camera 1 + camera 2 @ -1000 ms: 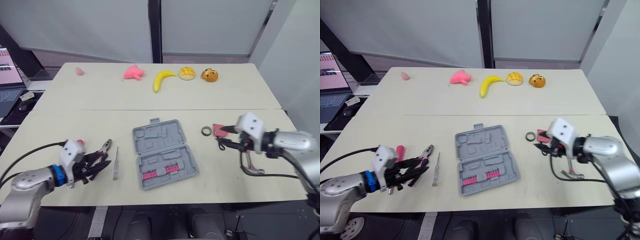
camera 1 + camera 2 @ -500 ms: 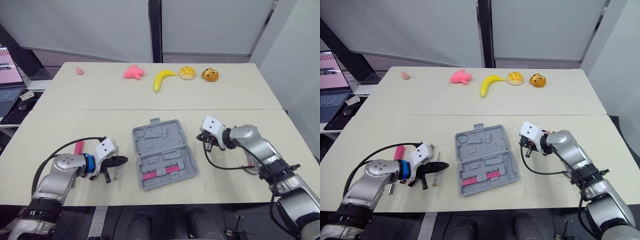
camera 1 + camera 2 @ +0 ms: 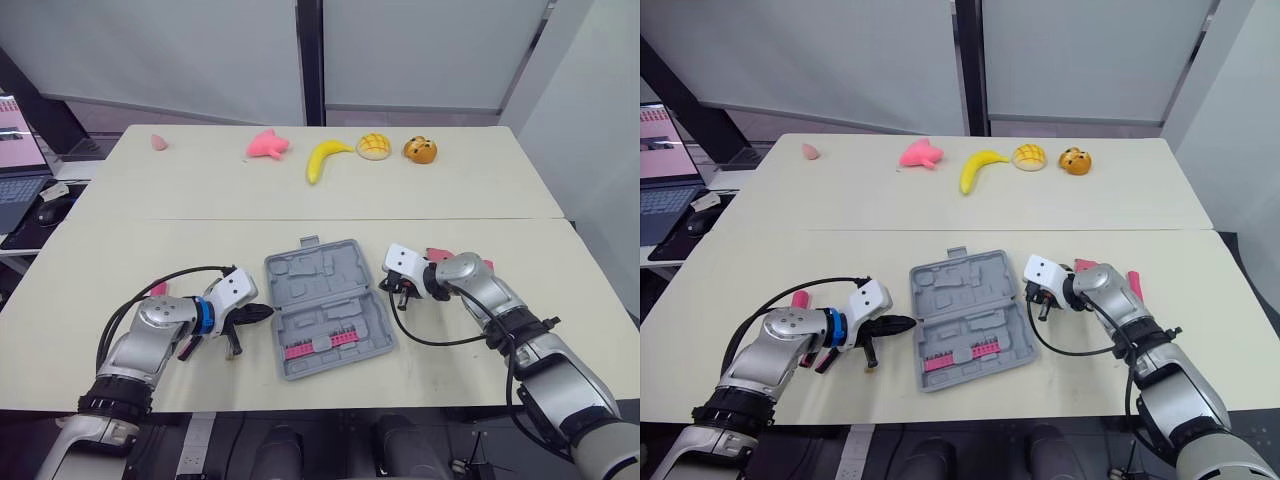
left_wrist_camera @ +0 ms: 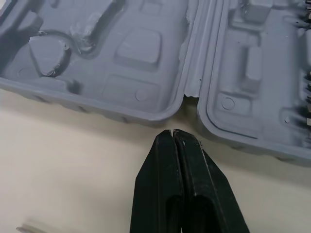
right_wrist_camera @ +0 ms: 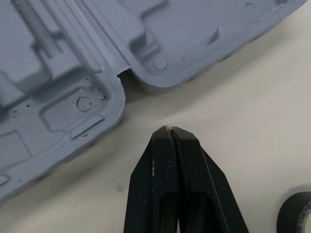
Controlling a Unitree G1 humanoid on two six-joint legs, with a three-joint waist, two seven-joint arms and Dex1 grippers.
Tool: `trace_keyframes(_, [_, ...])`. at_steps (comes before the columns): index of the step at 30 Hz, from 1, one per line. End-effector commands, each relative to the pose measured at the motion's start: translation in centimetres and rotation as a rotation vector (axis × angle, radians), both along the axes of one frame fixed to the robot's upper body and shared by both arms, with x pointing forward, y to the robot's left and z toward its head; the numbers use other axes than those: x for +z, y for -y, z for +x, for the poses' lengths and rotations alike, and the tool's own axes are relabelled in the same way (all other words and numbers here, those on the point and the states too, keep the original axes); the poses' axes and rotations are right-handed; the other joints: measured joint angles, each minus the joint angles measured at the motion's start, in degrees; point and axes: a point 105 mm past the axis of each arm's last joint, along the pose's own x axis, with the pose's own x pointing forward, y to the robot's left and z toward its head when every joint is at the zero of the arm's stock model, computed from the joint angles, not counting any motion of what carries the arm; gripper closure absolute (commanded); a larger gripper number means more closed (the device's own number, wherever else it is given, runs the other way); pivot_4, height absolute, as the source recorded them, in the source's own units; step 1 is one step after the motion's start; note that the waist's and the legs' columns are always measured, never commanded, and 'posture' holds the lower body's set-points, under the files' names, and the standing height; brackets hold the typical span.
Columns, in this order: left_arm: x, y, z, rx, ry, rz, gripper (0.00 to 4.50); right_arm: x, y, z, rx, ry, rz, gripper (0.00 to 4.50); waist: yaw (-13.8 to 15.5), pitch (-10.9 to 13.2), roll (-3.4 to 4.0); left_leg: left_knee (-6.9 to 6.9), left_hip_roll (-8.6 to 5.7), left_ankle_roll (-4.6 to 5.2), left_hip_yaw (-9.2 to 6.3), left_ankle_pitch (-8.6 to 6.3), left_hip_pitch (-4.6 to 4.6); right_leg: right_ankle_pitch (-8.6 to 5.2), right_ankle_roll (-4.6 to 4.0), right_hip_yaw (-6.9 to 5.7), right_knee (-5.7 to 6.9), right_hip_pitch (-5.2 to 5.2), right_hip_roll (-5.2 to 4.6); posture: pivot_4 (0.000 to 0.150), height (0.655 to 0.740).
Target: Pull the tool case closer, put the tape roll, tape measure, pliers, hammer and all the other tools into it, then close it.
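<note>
The grey tool case (image 3: 325, 305) lies open and flat in the middle of the near table, with a row of red bits (image 3: 320, 345) in its near half. My left gripper (image 3: 266, 311) is shut and empty, its tip just off the case's left edge by the hinge (image 4: 192, 90). My right gripper (image 5: 170, 128) is shut and empty too, close to the case's right edge. The black tape roll (image 5: 296, 213) lies beside it. The pink tape measure (image 3: 437, 254) and the hammer's pink handle (image 3: 1132, 285) peek out behind the right arm. The pliers (image 3: 825, 357) lie mostly under the left arm.
On the far table stand a pink toy (image 3: 267, 145), a banana (image 3: 322, 158), a bun (image 3: 373, 146), an orange toy (image 3: 419, 150) and a small pink piece (image 3: 158, 141). A laptop (image 3: 15, 150) sits off the left side. A pink-handled tool (image 3: 158, 289) lies behind the left arm.
Both arms have swung inward to the case: the left gripper from beside the pliers to its left edge, the right from near the tape measure to its right edge.
</note>
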Motion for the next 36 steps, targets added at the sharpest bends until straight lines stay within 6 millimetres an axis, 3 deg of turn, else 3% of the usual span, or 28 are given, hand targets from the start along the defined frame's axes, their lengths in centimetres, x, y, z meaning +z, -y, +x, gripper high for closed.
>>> trace_keyframes(1, [0.4,0.2,0.6,-0.007,0.032,0.023,4.50,1.1,-0.6,0.2,0.035,0.029,0.020,4.48,-0.04,0.00,0.00,0.00,0.00,0.00,0.00,0.00,0.01,0.00,0.00,0.00,0.00,0.00,0.00,0.150,0.7255])
trace_keyframes(18, [0.3,2.9,1.2,-0.080,0.039,0.001,4.50,1.3,-2.1,-2.3,0.098,-0.029,0.075,4.48,0.01,0.00,0.00,0.00,-0.04,0.00,-0.05,0.00,0.00,0.00,0.00,-0.01,0.03,0.00,-0.01,0.150,0.7255])
trace_keyframes(31, [0.5,4.1,0.0,-0.175,0.006,-0.002,4.50,0.8,-0.4,-6.5,-0.014,-0.086,0.113,4.48,0.09,0.00,0.00,0.00,-0.05,0.00,-0.08,0.00,-0.03,-0.01,0.01,-0.02,0.01,0.01,-0.02,0.150,0.7255])
trace_keyframes(36, [0.0,3.7,-0.9,-0.204,-0.030,0.020,4.50,0.3,0.2,-8.1,-0.041,-0.121,0.109,4.48,0.04,0.00,0.00,-0.01,-0.06,0.00,-0.09,0.00,-0.02,-0.02,0.02,-0.02,0.01,0.01,-0.01,0.150,0.7255])
